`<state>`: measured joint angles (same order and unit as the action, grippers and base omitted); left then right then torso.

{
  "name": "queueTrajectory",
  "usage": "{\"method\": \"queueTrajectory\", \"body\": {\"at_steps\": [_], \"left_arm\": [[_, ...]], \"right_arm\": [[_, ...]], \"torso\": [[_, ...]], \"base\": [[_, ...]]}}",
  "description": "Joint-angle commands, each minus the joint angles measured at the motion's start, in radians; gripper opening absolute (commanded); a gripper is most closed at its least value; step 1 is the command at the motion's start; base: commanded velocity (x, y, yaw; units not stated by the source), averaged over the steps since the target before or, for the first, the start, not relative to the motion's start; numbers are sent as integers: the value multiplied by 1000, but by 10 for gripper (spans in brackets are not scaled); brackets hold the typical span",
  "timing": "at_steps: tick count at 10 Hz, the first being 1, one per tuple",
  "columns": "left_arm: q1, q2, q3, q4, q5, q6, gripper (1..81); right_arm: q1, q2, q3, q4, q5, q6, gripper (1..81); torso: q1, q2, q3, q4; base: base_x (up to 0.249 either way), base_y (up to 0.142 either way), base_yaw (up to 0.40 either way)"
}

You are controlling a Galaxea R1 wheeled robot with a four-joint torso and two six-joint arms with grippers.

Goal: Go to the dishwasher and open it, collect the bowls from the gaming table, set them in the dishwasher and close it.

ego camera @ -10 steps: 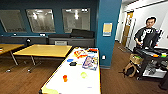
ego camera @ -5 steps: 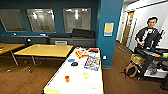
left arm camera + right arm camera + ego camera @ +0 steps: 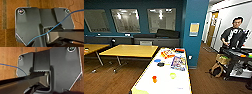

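Note:
The gaming table (image 3: 166, 86), long with a plain white top, stretches away from me in the lower middle of the head view. On it, toward the far half, lies the blue bowl (image 3: 157, 60). The yellow-green bowl (image 3: 172, 75) sits nearer to me, to the right of a small orange cup (image 3: 154, 79). The dishwasher is out of view. Both wrist views look past the robot's dark plate at wooden floor (image 3: 7, 18), and nothing is seen held there.
A small black object (image 3: 160, 64) and colourful boxes (image 3: 178, 62) lie on the white table. Yellowish wood tables (image 3: 130, 50) stand to the left. A teal pillar (image 3: 194, 32) rises behind. At the right, a person (image 3: 234, 32) stands at a cart (image 3: 240, 62) beside a bag (image 3: 216, 70).
The whole head view has shifted a little and the white table looks slightly nearer, so the camera has moved. The things on the table lie as before.

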<state>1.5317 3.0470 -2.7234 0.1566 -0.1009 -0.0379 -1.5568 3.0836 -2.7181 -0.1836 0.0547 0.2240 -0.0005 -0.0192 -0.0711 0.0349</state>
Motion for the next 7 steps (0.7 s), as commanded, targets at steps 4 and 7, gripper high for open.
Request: {"method": "queueTrajectory", "body": {"at_steps": [4, 7], "left_arm": [[-38, -5, 2, -2, 52, 3, 811], [-38, -3, 2, -2, 52, 3, 811]], "right_arm": [[34, 9, 6, -13, -55, -9, 811], [33, 8, 6, -13, -55, -9, 811]], "torso": [[1, 0, 0, 0], [1, 0, 0, 0]], "base": [[0, 115, 0], [0, 117, 0]]}}
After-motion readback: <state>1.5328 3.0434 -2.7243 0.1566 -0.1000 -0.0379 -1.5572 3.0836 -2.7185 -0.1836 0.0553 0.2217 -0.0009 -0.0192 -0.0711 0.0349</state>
